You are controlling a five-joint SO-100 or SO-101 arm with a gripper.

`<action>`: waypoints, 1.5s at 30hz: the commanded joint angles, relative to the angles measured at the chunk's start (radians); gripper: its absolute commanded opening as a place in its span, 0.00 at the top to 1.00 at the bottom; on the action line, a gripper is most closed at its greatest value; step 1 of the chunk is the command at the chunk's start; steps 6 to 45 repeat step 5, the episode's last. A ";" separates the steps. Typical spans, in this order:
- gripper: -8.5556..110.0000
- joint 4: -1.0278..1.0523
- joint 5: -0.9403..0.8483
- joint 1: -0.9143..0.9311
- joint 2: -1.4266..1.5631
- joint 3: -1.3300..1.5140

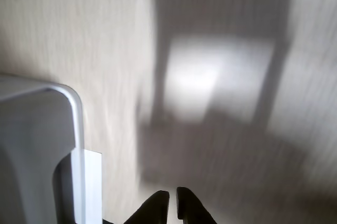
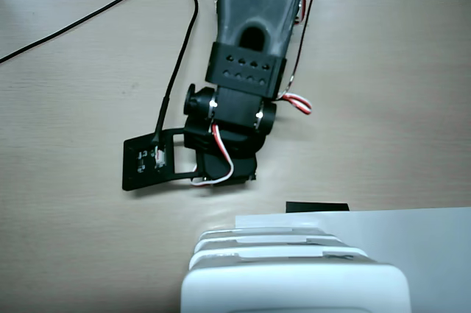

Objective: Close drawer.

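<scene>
The drawer is seen in the fixed view at the top of the white cabinet, its pale front rim just below the arm. In the blurred wrist view the gripper is seen with fingertips nearly together, nothing held, above the wooden table.

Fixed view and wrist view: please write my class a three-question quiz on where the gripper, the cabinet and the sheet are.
1. True or false: in the wrist view the gripper holds an object.
2. In the fixed view, which edge is the white cabinet at? A top, B bottom, C left.
3. Fill in: in the fixed view the flat white sheet lies to the cabinet's ____.
Key: 1 false; 2 B; 3 right.
</scene>
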 commanded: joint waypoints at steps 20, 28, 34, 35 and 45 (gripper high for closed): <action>0.93 0.003 0.003 -0.020 0.106 0.049; 0.93 0.003 0.003 -0.020 0.106 0.049; 0.93 0.003 0.003 -0.020 0.106 0.049; 0.93 0.003 0.003 -0.020 0.106 0.049; 0.93 0.003 0.003 -0.020 0.106 0.049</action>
